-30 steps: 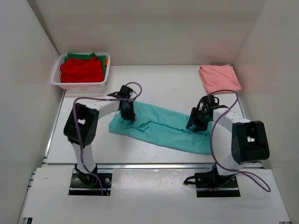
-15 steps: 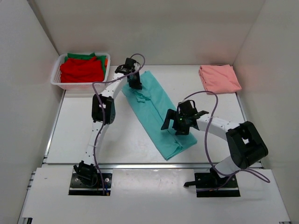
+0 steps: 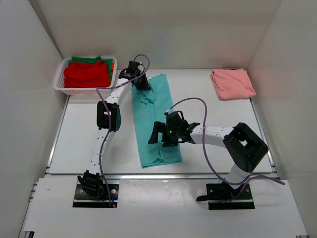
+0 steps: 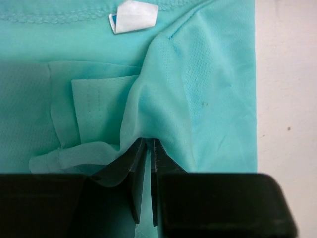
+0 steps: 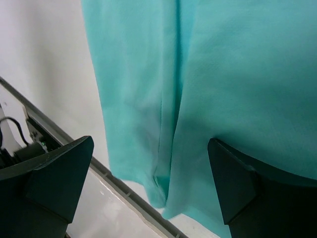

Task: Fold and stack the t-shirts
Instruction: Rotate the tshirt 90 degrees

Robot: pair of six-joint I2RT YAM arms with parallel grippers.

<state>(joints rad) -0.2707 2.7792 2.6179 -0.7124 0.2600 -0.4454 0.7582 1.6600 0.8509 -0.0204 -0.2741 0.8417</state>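
The teal t-shirt (image 3: 156, 124) lies as a long narrow strip running from far to near across the middle of the table. My left gripper (image 3: 142, 85) is at its far collar end and is shut on a fold of teal cloth (image 4: 163, 99), just below the white neck label (image 4: 132, 16). My right gripper (image 3: 166, 139) is over the strip's near half, jaws wide open and empty; teal cloth (image 5: 223, 74) fills the space between the fingers (image 5: 54, 173). A folded salmon pink t-shirt (image 3: 233, 83) lies at the far right. Red (image 3: 86, 74), green (image 3: 89, 59) and orange (image 3: 113, 64) shirts sit in the basket.
The white mesh basket (image 3: 84, 90) stands at the far left corner. White walls close in the table on the left, back and right. The table's near metal edge rail (image 5: 64, 144) runs just past the teal shirt's lower end.
The teal shirt has swung from lying across the table to lying lengthwise, far to near. My left gripper carried the collar end to the far side; my right gripper moved left and nearer the centre.
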